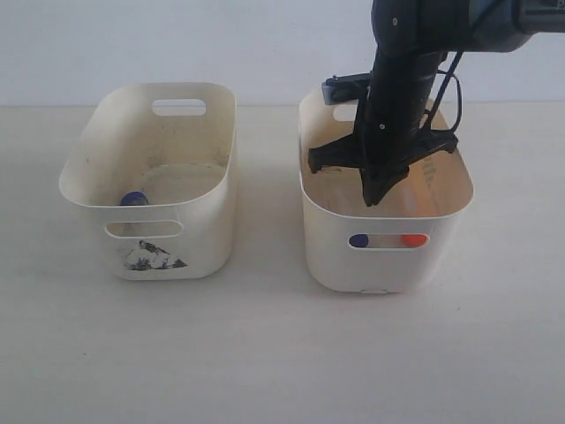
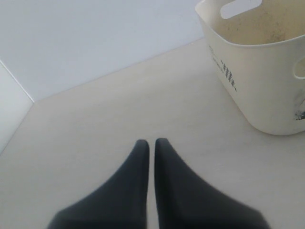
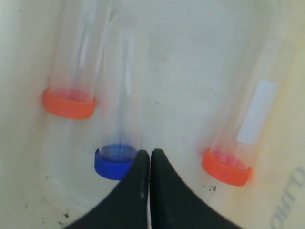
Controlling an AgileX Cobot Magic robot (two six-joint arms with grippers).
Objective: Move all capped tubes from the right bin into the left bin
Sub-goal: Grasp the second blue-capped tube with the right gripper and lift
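Note:
The right bin (image 1: pixel 388 265), cream with a plain front, holds three clear capped tubes lying on its floor: one with an orange cap (image 3: pixel 69 103), one with a blue cap (image 3: pixel 113 161) and another with an orange cap (image 3: pixel 226 167). A blue cap (image 1: pixel 359 240) and an orange cap (image 1: pixel 413 239) show through its handle slot. My right gripper (image 3: pixel 150 152) is shut and empty, down inside this bin (image 1: pixel 371 201), with its tips beside the blue cap. The left bin (image 1: pixel 203 252) with the black mark holds a blue-capped tube (image 1: pixel 134 199). My left gripper (image 2: pixel 151 142) is shut and empty, above bare table beside the left bin (image 2: pixel 257 71).
The two bins stand side by side on a pale table (image 1: pixel 265 353) with a gap between them. A white wall (image 1: pixel 177 44) rises behind. The right arm's dark body (image 1: pixel 402 79) comes down from the upper right over the right bin.

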